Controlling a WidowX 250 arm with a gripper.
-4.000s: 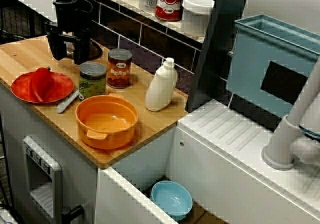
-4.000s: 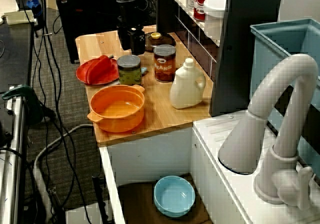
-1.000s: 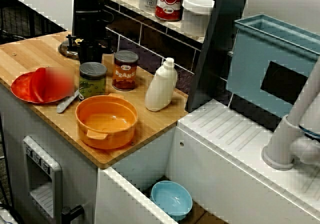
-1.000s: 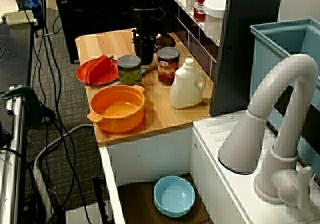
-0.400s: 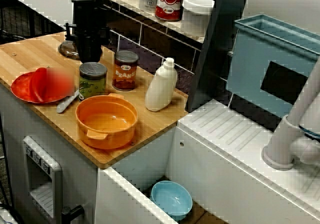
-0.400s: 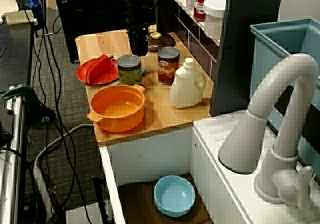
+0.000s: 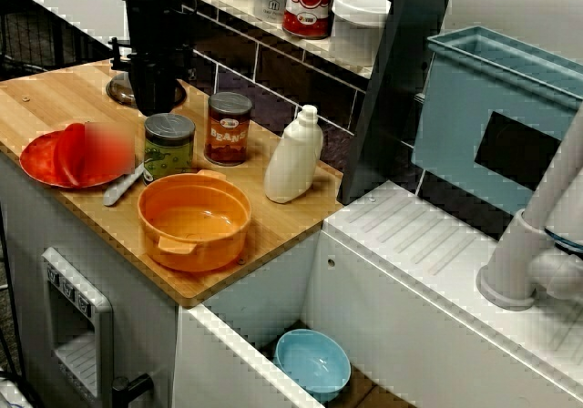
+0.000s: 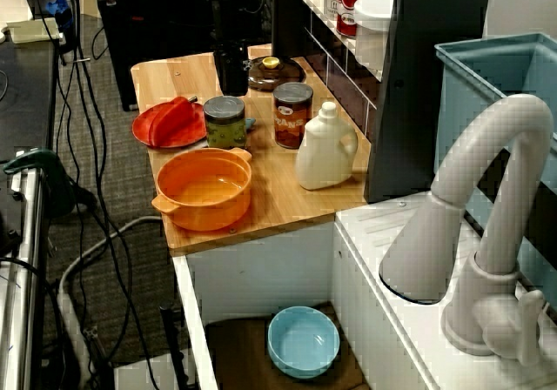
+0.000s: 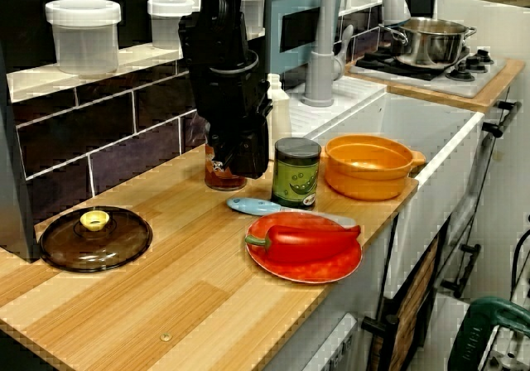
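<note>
My black gripper [image 7: 155, 98] hangs a little above the wooden counter [image 7: 55, 107], fingers together with nothing between them. It is beside the dark glass lid [image 8: 274, 70] and just behind the green can [image 7: 168, 146]. In the view from the sink side the gripper [image 8: 231, 84] stands left of the lid. In the view from the counter's end the gripper [image 9: 247, 166] covers most of the beans can [image 9: 215, 177]. The beans can [image 7: 228, 127] stands upright beside the green can, with a white bottle [image 7: 294, 158] to its right.
An orange pot [image 7: 194, 219] sits at the counter's front edge. A red plate [image 9: 335, 267] carries a red pepper [image 9: 305, 240], with a blue-handled utensil [image 9: 248, 206] beside it. A blue bowl [image 7: 312, 362] lies in the sink. Jars line the shelf [image 7: 360, 21] behind.
The beans can stands slightly further right than four seconds ago. In the last second the gripper has risen and drawn back left from the beans can.
</note>
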